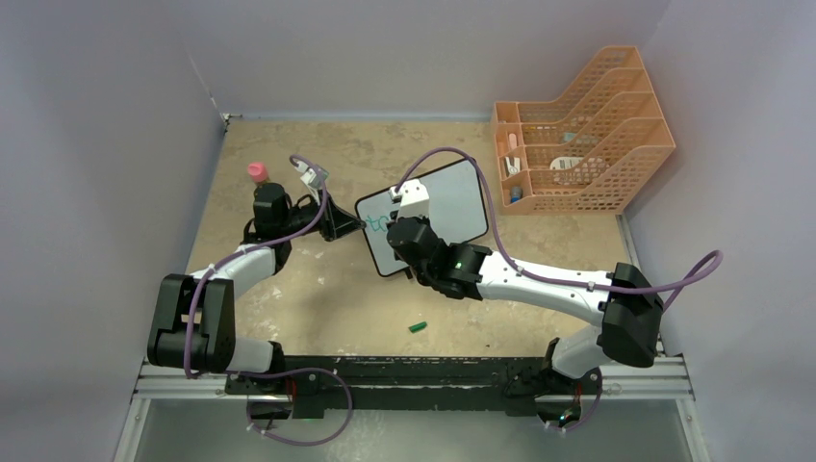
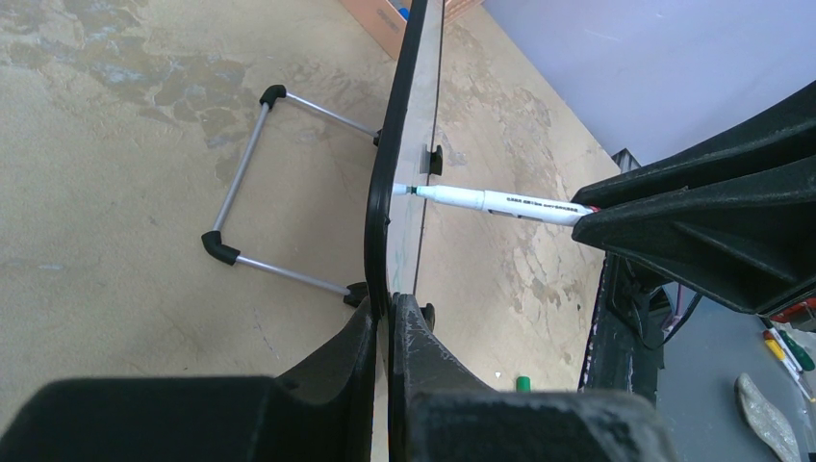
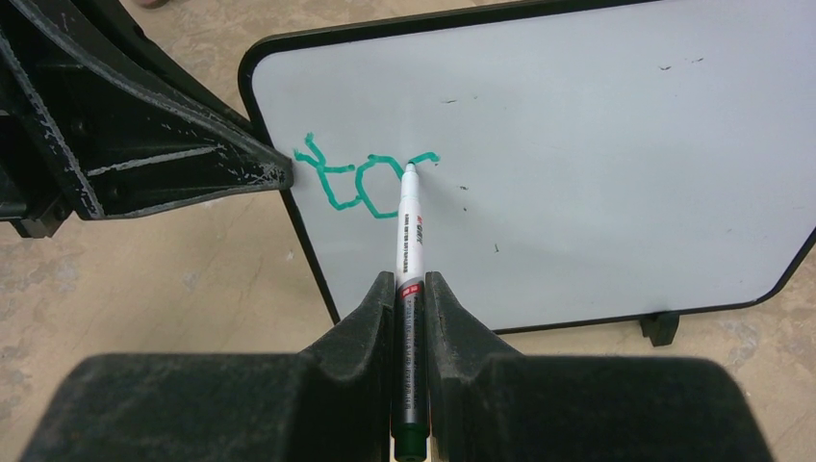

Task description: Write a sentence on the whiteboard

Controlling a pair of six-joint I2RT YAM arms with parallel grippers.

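Top external, left to right.
Far left: bottle (image 1: pixel 257 171), pink cap, standing apart.
Next: left gripper (image 1: pixel 358 224), fingers pinching left frame edge of whiteboard (image 1: pixel 452 197).
Mid-table: whiteboard upright on feet. Judged light, stiff, slick-faced, easily tipped. You hold it by frame edge, not face, and brace against pen push.
At board: right gripper (image 3: pixel 411 284), fingers clamped on marker (image 3: pixel 408 231), tip touching board at green strokes (image 3: pixel 356 178).
Near bases: green cap (image 1: pixel 418 327) on table.
Far right: orange rack (image 1: pixel 587 125).
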